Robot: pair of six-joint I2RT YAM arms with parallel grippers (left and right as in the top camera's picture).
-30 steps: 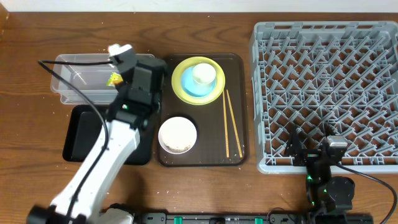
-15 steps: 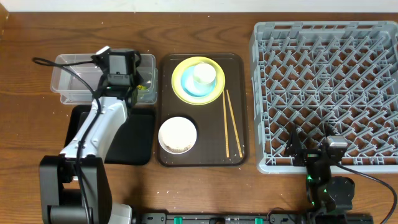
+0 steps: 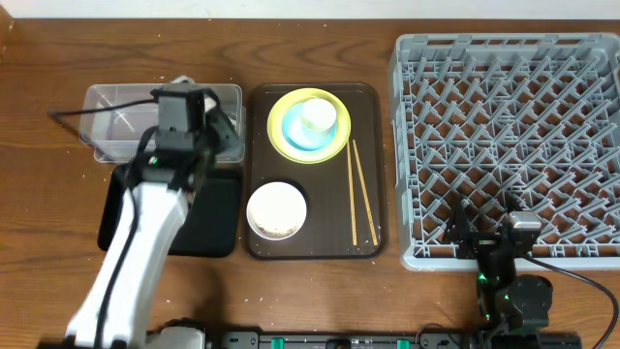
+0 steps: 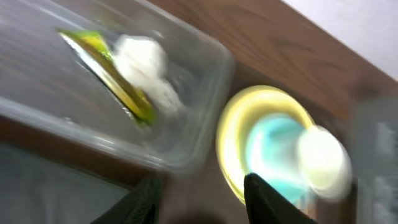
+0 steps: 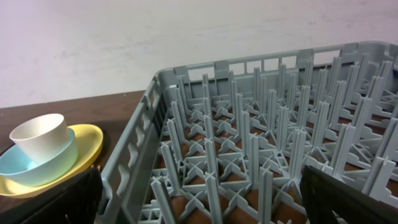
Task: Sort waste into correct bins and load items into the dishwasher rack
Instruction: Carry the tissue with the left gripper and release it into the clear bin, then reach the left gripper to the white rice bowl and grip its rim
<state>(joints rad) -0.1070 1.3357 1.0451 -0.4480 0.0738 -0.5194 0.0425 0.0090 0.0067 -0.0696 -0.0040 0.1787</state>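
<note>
Since the earlier frames the left gripper [image 4: 202, 200] has been shifted slightly toward the near side of the clear tub [image 4: 127, 155], and the yellow-green wrapper [image 4: 109, 74] seen at it a second ago has been left inside that tub; its fingers are now spread apart with nothing between them. In the left wrist view, the wrapper is seen ahead and to the left of the fingers, lying in the tub with the white tissue wad [image 4: 146, 59] touching it. The yellow plate [image 4: 233, 134] is found ahead and to the right, outside the tub; the light blue bowl [image 4: 273, 146] is set on it, and the white cup [image 4: 320, 162] in the bowl. The black tray [image 3: 221, 225] lies under the left arm. The right gripper [image 5: 205, 208] is held with its fingers wide apart and empty; the dishwasher rack [image 5: 249, 149] stands directly ahead of it, and the plate stack is seen off to its left.
</note>
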